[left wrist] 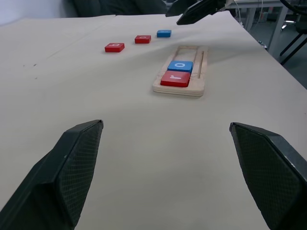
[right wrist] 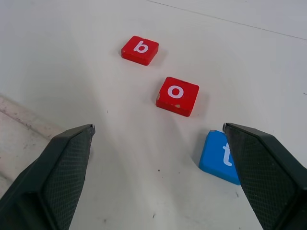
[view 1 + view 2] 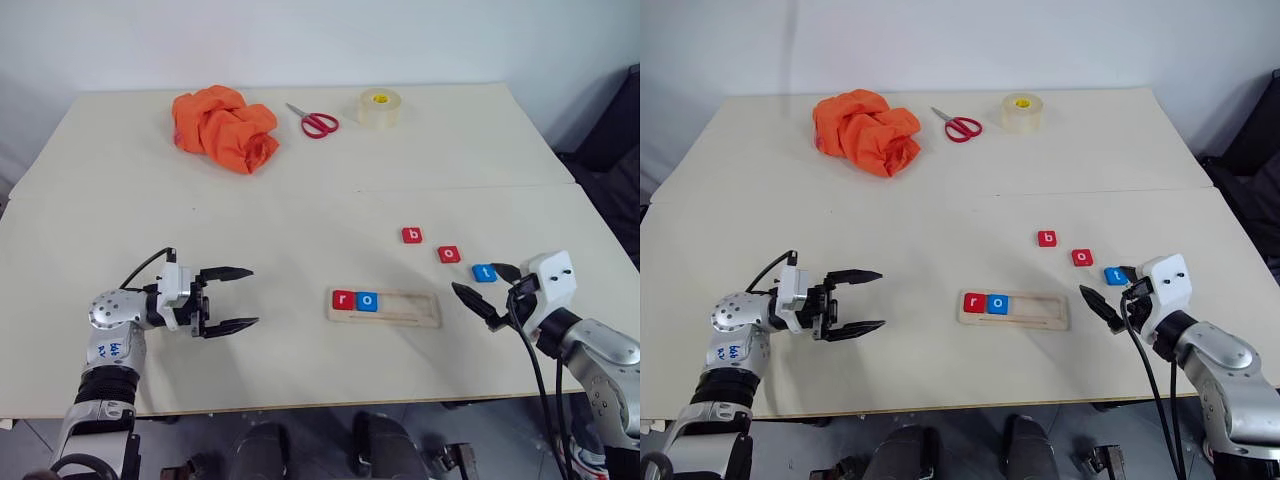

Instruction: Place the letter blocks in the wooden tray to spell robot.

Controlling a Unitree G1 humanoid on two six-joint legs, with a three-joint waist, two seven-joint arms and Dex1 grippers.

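we have the red r and blue o seated in the wooden tray. with the right gripper spread wide and empty, we next centre over the red b tile and descend squarely. left gripper idles open, empty.

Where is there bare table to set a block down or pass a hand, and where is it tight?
Free: the wide stretch between the left gripper and the wooden tray, and the middle of the table between the orange cloth and the tray. Crowded: by the right gripper, where the b, o and t blocks lie close together.
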